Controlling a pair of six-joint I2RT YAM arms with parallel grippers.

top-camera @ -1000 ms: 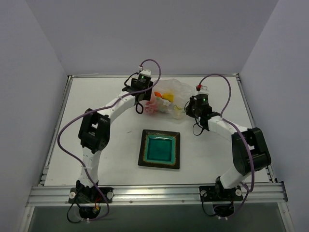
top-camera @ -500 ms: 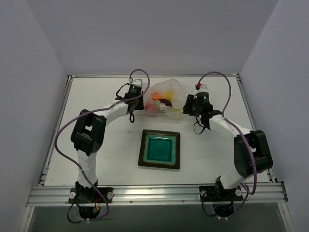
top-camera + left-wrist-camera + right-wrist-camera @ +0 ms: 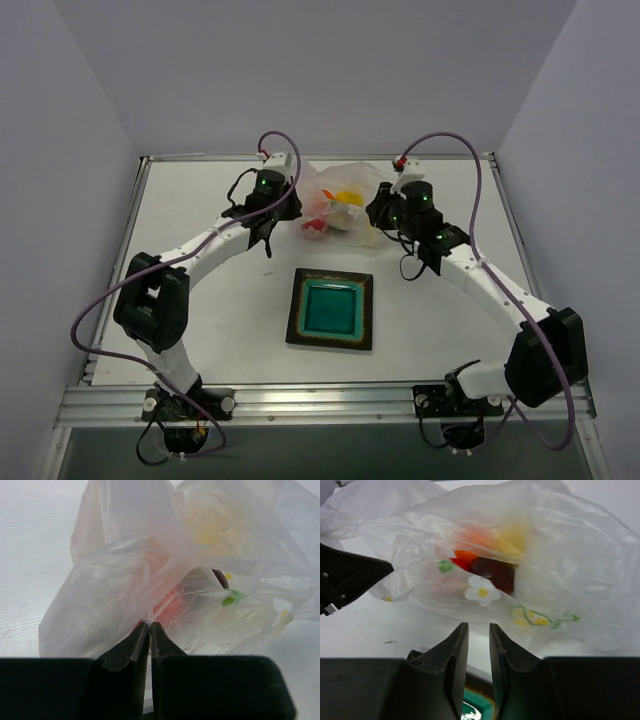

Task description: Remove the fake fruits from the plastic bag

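Note:
The plastic bag lies crumpled at the back of the table with the fake fruits inside. A yellow fruit and a red one show through the film. My left gripper sits at the bag's left side, shut on a fold of film. In the left wrist view, orange-red and yellow shapes glow behind it. My right gripper is narrowly open just short of the bag's right side, with nothing between its fingers. A dark red fruit and an orange one show there.
A square teal plate with a dark rim sits in front of the bag, between the arms; its corner shows below my right fingers. Purple cables loop over both arms. White walls enclose the table at the back and sides.
Both arms rose at the bag's sides. The left gripper closed onto the bag's film. The right gripper opened, then narrowed. The bag shifted and bunched up between them.

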